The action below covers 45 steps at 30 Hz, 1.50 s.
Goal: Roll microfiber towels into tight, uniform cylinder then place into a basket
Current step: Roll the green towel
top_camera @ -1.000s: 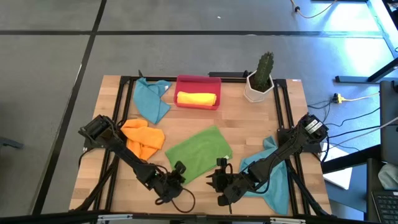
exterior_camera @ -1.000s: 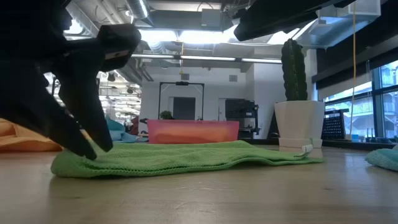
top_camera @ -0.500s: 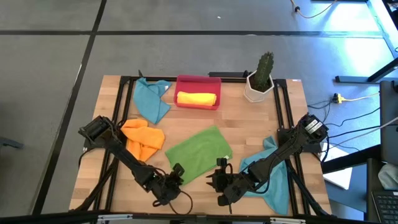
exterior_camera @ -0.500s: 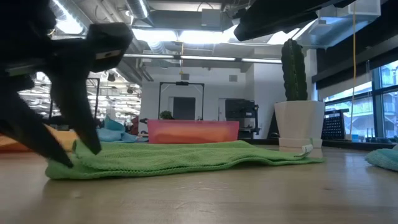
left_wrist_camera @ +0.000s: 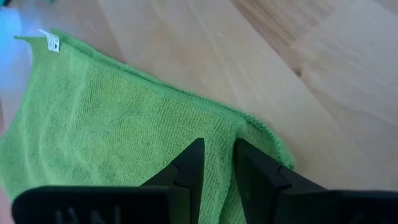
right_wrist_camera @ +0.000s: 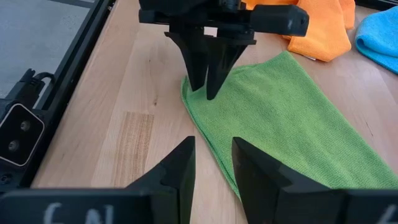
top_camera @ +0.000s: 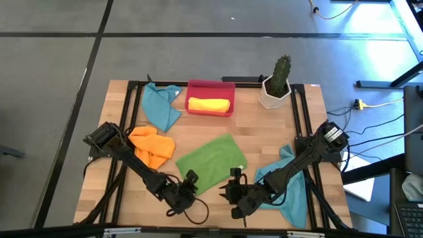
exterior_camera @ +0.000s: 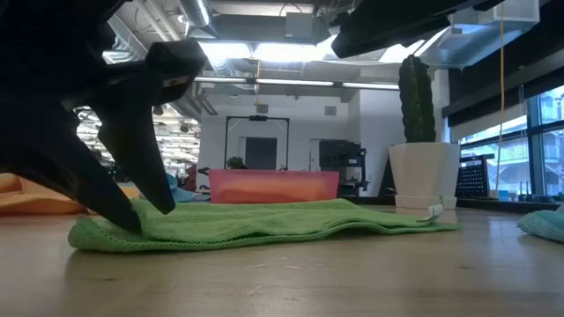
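A green towel (top_camera: 211,162) lies flat on the middle of the table. My left gripper (top_camera: 190,181) is low over its near-left corner, its fingers a narrow gap apart (left_wrist_camera: 217,149). My right gripper (top_camera: 231,190) hangs above the table by the towel's near edge, slightly open and empty (right_wrist_camera: 212,142). The red basket (top_camera: 198,86) at the far side holds a rolled yellow towel (top_camera: 209,104). An orange towel (top_camera: 152,147) and two teal towels (top_camera: 160,106) (top_camera: 285,188) lie loose on the table. My left gripper's fingertips (right_wrist_camera: 200,84) stand on the green towel just inside its near-left corner (left_wrist_camera: 273,140), coming from above at a slant. A strip of cloth shows flat between the two fingers (left_wrist_camera: 217,163). The towel lies on the table. Whether the cloth is pinched, I cannot tell.
A white pot with a cactus (top_camera: 276,89) stands at the far right. Black frame rails (top_camera: 122,165) run along the table's left and right sides. Bare wood lies between the green towel and the basket (top_camera: 258,132).
My left gripper has shifted a little toward the table's left edge and back again, staying low on the green towel's near-left corner. That end of the towel has shifted slightly with it. The rest of the towel has stayed flat.
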Each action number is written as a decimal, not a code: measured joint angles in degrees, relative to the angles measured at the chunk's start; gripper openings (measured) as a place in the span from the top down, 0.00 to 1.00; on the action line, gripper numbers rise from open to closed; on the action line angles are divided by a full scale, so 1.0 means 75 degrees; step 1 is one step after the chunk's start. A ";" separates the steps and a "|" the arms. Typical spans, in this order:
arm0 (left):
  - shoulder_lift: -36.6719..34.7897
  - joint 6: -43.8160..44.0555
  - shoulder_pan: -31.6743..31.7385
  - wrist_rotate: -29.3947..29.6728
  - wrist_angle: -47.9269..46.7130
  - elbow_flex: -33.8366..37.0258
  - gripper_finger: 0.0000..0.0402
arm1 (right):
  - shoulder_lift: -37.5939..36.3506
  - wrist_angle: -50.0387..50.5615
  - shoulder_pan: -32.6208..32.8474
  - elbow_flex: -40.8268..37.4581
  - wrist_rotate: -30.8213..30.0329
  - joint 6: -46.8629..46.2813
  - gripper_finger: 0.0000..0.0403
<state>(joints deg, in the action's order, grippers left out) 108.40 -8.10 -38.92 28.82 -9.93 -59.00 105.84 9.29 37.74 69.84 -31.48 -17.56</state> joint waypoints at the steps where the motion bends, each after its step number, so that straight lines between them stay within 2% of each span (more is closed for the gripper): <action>1: 0.0000 0.0000 0.0000 0.0000 0.0012 0.0000 0.81 | 0.0000 0.0001 0.0000 0.0000 0.0000 0.0000 0.73; 4: 0.0000 -0.0002 0.0000 -0.0075 0.0023 0.0000 0.85 | 0.0000 0.0001 0.0000 0.0000 0.0000 0.0000 0.73; 10: 0.0000 -0.0009 -0.0020 -0.0157 0.0123 0.0000 0.99 | 0.0000 0.0000 0.0000 0.0000 0.0000 0.0002 0.73; 17: -0.0082 -0.0778 -0.0311 0.0398 0.0408 0.0000 1.00 | 0.0000 0.0003 0.0000 0.0000 0.0000 0.0003 0.73; 21: -0.0391 -0.0798 -0.0542 0.0746 0.0393 -0.0003 1.00 | 0.0000 0.0022 0.0000 0.0000 0.0000 0.0003 0.73; 25: -0.0613 -0.0744 -0.0779 0.0723 0.0387 -0.0006 1.00 | 0.0000 0.0039 0.0000 0.0000 0.0000 -0.0005 0.73; 33: -0.0615 -0.0137 -0.0956 0.0051 0.0164 -0.0006 1.00 | 0.0000 0.0051 -0.0003 0.0000 0.0000 -0.0015 0.73; 39: -0.0615 -0.0181 -0.1076 0.0086 0.0193 -0.0006 1.00 | 0.0000 0.0102 -0.0003 0.0001 0.0000 -0.0016 0.73; 42: -0.0615 -0.0128 -0.1037 0.0134 0.0188 -0.0006 1.00 | 0.0000 0.0802 -0.0002 0.0012 0.0000 -0.0268 0.73; 45: -0.0615 0.0009 -0.0997 0.0131 0.0185 -0.0006 1.00 | 0.0000 0.2342 -0.0004 0.0012 -0.0189 -0.1190 0.73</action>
<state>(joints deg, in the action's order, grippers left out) 103.79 -8.03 -46.39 29.80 -8.54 -59.05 105.84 26.86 37.71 69.93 -32.90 -26.49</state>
